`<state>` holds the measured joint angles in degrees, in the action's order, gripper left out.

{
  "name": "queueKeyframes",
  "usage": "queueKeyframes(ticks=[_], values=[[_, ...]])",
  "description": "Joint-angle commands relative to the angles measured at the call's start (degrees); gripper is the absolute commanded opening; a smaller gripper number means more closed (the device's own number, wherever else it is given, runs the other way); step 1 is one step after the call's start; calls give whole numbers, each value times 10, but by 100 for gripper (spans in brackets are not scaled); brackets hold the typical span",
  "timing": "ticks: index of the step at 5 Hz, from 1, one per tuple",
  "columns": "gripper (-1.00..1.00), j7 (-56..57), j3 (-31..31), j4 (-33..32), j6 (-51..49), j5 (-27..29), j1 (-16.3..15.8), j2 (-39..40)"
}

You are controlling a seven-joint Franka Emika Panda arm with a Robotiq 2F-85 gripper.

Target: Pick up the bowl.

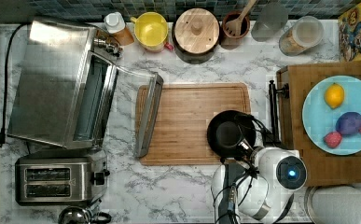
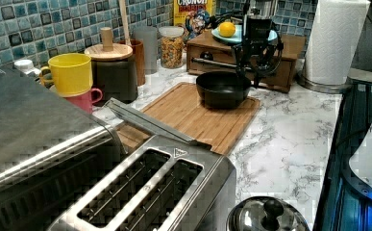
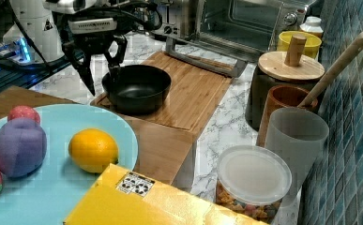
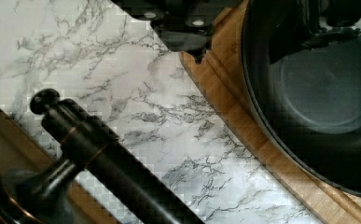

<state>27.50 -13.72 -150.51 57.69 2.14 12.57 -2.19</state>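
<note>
Claw (image 3: 102, 77) spread wide, straddling bowl (image 3: 137, 89) rim, fingers not gripping.

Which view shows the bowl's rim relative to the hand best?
The right view: the whole bowl sits unobstructed on the cutting board, with the open hand straddling its rim, one finger inside, one outside. The top view has the arm covering part of the bowl, the left view hides the far rim, and the wrist view crops it.

I work in a kitchen: marble counter (image 1: 178, 186), tiled backsplash (image 2: 30, 29), toaster (image 1: 59, 181), toaster oven (image 1: 59, 81), cutting board (image 1: 187, 116).
</note>
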Motion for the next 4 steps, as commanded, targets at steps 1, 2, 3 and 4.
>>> queueKeyframes(ticks=[1,2,3,4], values=[[-100,9,0,23,17,43,-3,-9],[-100,3,-1,29,4,44,-5,-3],[-100,-28,7,37,-31,26,-5,-61],[-100,-104,37,99,-86,-24,-11,-88]])
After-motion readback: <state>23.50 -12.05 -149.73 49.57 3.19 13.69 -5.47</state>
